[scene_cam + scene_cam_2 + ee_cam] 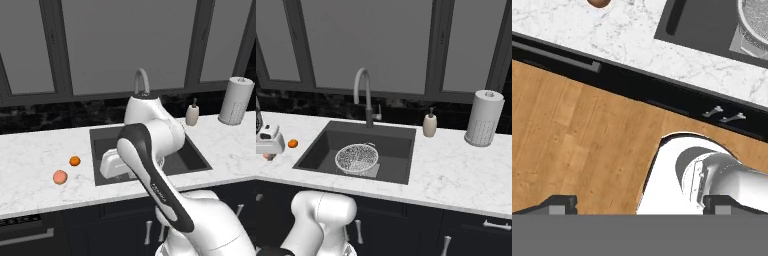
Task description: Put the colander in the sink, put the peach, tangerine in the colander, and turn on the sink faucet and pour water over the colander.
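White marble counter carries all. Left of sink: tangerine, peach just beside. Right of sink: soap bottle, paper-towel roll farther.

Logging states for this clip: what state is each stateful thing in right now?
colander: upright in the sink, empty
peach: on the counter, outside the colander
tangerine: on the counter, beside the peach
sink faucet: off, no stream
end effector: open, holding nothing
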